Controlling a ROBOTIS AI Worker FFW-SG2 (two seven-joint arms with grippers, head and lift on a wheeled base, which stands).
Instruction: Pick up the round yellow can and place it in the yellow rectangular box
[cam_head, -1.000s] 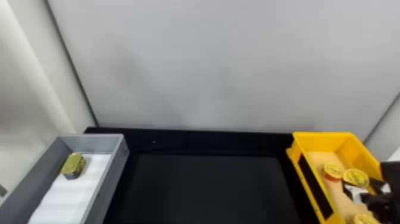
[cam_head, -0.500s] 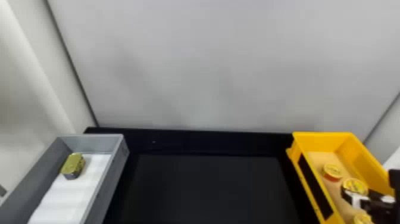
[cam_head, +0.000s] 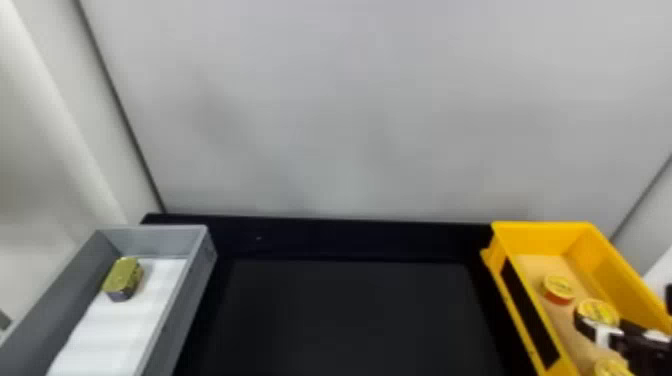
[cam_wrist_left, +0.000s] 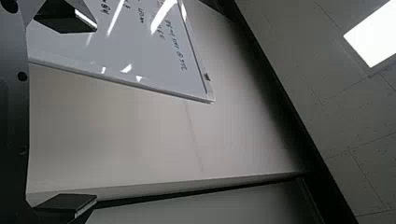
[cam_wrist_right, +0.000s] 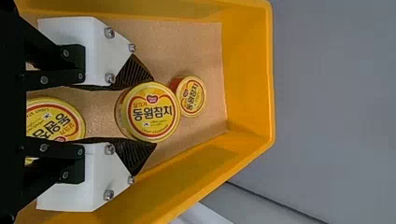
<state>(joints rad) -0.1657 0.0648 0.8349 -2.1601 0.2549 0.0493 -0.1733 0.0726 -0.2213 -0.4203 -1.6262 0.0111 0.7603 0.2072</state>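
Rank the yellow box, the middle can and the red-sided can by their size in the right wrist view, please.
Largest to smallest there:
1. Yellow box
2. Middle can
3. Red-sided can

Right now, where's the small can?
Head view, robot's right: the small can sits in the yellow box, just beyond and left of the larger can at the right tool.

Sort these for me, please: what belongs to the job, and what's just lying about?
Part of the job:
round yellow can, apparently the one at the right tool
yellow box, around it

Apparently just lying about:
smaller round can, in the yellow box
gold-topped tin, in the grey box
whiteboard
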